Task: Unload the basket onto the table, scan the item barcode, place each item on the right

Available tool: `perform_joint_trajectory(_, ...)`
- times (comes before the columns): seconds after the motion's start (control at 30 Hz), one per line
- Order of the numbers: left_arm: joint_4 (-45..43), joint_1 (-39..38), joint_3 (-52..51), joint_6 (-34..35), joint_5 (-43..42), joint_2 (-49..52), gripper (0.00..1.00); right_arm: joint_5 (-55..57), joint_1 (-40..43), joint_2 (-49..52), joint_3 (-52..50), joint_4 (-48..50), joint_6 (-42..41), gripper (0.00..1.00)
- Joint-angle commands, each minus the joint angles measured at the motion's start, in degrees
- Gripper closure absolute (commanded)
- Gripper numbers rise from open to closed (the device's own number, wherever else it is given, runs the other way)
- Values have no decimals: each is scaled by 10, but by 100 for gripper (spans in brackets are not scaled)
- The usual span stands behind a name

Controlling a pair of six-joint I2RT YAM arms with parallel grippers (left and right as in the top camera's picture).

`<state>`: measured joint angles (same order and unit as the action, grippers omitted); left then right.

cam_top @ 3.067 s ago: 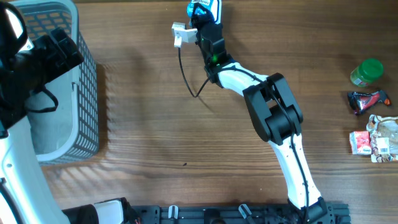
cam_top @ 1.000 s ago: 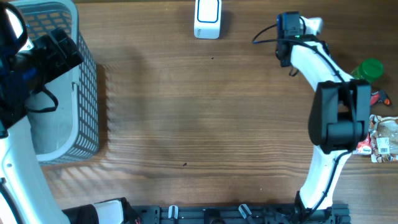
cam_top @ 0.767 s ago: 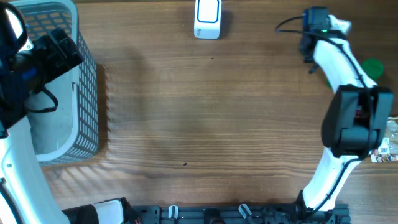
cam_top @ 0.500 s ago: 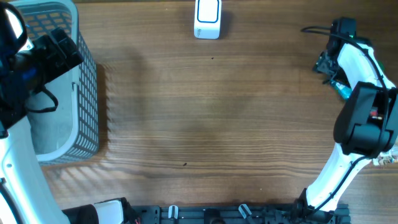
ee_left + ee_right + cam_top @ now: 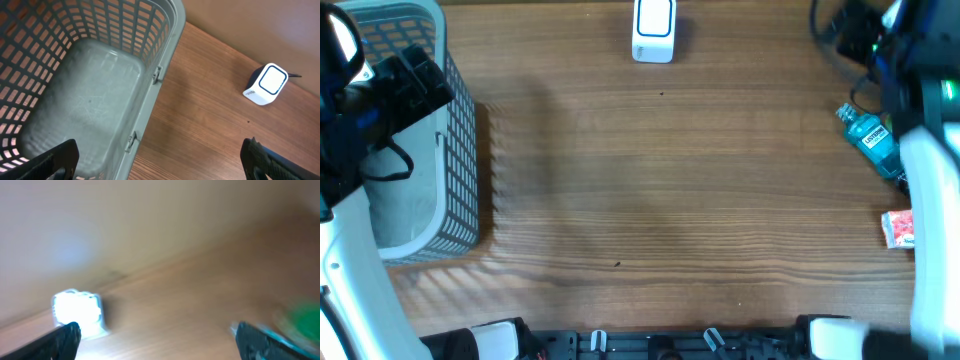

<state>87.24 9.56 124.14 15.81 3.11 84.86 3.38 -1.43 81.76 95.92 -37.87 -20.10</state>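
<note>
Right arm [image 5: 932, 230] has swung from the scanner [image 5: 653, 30] over to the table's [image 5: 670, 200] right edge; the bottle [image 5: 872, 140] now lies loose on the wood.
We note the bottle on its side, neck pointing far-left, well apart from the scanner, which stands at the far edge mid-table. Right gripper [image 5: 157, 339]: fingers spread wide, nothing between them. Its view is badly smeared; the teal-and-green blur at lower right is perhaps the bottle. A red packet [image 5: 897, 228] lies near the bottle, beside the arm. Left gripper [image 5: 159, 161] hangs over the basket [image 5: 172, 40], fingers likewise wide apart and holding nothing. We see the scanner in that view too, beyond the basket rim.
</note>
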Motion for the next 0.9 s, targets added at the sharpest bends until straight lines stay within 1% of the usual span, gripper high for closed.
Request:
perform_joint_trajectory(0.0,-1,5,5,1,-3,1,0,-39,-81,-49,2,124,28,0)
perform_joint_trajectory(0.07,-2,5,5,1,-3,1,0,-7,-112,-57,2,211,63,0)
perform_joint_trajectory(0.13,-41,5,5,-1,-4,-5,0,-4,-125,-62,2,268,126,0)
perform_joint_trajectory(0.23,-36,5,5,14,-16,-9,0,-3,-125,-77,2,272,216,0)
perform_joint_trajectory(0.3,-40,5,5,14,-15,-9,0,9,-125,-105,2,236,301,0)
perform_joint_trajectory(0.33,-78,5,5,14,-16,-9,0,17,-125,-119,2,216,320,0)
perform_joint_trajectory(0.43,-195,5,5,18,-16,-9,0,42,-125,-165,2,146,325,0)
perform_joint_trajectory(0.53,-339,5,5,9,-13,-9,0,63,-125,-213,1,67,352,0)
perform_joint_trajectory(0.63,-418,5,5,-5,-11,-9,0,63,-125,-262,-8,58,350,0)
perform_joint_trajectory(0.67,-423,7,5,-9,-11,-10,0,63,-125,-276,-10,52,351,0)
perform_joint_trajectory(0.73,-404,7,5,-32,-11,-21,0,75,-125,-313,-26,50,351,0)
perform_joint_trajectory(0.87,-391,-12,-25,-32,-21,-77,0,140,-125,-392,-82,61,351,0)
